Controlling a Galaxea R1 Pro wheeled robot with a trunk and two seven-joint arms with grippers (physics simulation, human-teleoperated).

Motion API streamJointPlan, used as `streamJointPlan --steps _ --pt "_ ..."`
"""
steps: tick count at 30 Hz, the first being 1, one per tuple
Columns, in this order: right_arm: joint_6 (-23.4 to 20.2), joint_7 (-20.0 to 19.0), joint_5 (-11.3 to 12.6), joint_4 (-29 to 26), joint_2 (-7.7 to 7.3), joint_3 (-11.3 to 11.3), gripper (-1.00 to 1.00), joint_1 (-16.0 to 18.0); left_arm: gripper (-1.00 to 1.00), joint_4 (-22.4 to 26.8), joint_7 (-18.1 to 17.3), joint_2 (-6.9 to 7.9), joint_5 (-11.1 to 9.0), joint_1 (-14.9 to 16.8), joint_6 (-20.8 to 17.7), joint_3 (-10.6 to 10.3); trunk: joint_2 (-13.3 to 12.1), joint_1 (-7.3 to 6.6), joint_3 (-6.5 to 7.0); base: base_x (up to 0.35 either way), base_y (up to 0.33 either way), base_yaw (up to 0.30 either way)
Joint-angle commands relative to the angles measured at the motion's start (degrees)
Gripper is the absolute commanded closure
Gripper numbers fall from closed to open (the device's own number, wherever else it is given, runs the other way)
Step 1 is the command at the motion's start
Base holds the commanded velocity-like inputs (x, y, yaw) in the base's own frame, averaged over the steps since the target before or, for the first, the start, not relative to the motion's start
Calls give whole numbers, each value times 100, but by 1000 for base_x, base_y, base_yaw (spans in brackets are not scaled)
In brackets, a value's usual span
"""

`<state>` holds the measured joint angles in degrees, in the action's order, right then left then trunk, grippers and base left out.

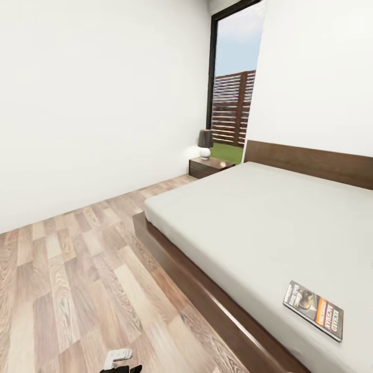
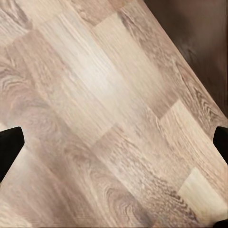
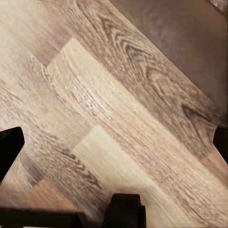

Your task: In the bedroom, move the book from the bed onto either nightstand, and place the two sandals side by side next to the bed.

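At the bottom edge of the head view, left of centre, a small white moulded part [image 1: 118,355] sits above a black piece [image 1: 122,369] with a jagged outline; too little of either shows to tell what part of the robot they are.

In the left wrist view, the left gripper [image 2: 114,142] shows as two matte black fingertips [image 2: 9,145] at the left and right edges.

In the right wrist view, the right gripper [image 3: 114,145] has the same black fingertips [image 3: 9,145], plus a rounded black block [image 3: 126,211] and a dark bar [image 3: 42,219] along the bottom edge.
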<state>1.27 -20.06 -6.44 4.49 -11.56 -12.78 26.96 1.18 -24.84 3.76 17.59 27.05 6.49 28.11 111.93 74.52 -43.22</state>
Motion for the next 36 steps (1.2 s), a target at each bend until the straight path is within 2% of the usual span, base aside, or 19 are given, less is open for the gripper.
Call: streamJointPlan --steps 1,36 --pt "13 -7 -59 17 -3 -49 -100 10 -100 -4 -12 2 60 2 28 45 2 2 -5 225 100 -300" --pt "13 -7 -59 17 -4 -49 -100 9 -100 -4 -12 2 60 2 31 45 2 2 -5 11 5 -300"
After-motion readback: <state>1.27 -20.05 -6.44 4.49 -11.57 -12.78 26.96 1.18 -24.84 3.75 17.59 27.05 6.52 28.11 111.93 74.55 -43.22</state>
